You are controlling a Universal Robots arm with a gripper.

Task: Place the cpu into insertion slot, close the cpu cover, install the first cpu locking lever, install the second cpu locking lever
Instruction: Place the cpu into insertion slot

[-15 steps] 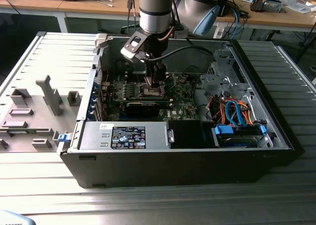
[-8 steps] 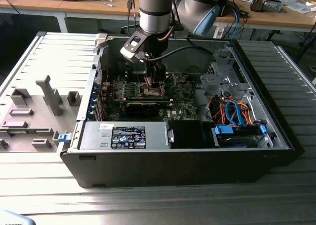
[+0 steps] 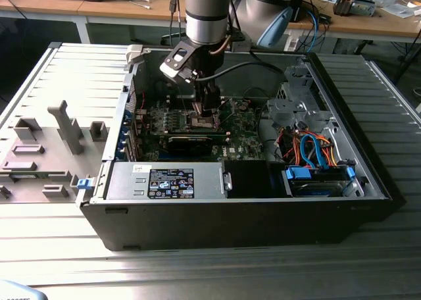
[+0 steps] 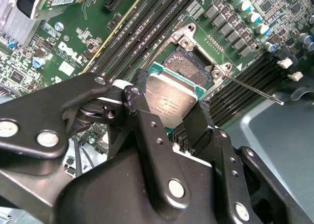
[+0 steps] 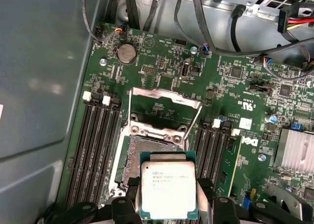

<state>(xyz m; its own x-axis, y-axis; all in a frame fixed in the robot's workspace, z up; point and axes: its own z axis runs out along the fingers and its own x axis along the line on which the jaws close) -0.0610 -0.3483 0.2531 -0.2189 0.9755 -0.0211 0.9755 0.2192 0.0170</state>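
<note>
The first step is in hand: the gripper point(image 3: 209, 113) is down inside the open case point(image 3: 368, 181), its fingers point(image 5: 206, 192) closed on two opposite edges of the cpu point(image 5: 168, 189), metal top facing the cameras. In both wrist views the chip hangs over the near part of the slot point(image 5: 147, 153), whose dark bed point(image 4: 189, 67) shows uncovered beyond it. It looks not yet seated, though whether any edge touches the rim I cannot tell. The cover point(image 5: 164, 96) stands swung back off the slot, and a thin lever point(image 4: 255, 90) juts out free at one corner, so neither closing nor locking has begun. By my reading, seating calls for the chip to sit square to the slot's rim and level, with little room for sideways error. Memory slots point(image 5: 93, 145) run close along both sides, leaving the fingers a tight lane. In the exterior view a black expansion card point(image 3: 191, 142) lies just beside the work, and coloured cables point(image 3: 309, 149) bunch well apart towards that view's right. The case rests on a ribbed metal table point(image 3: 197, 274).
</note>
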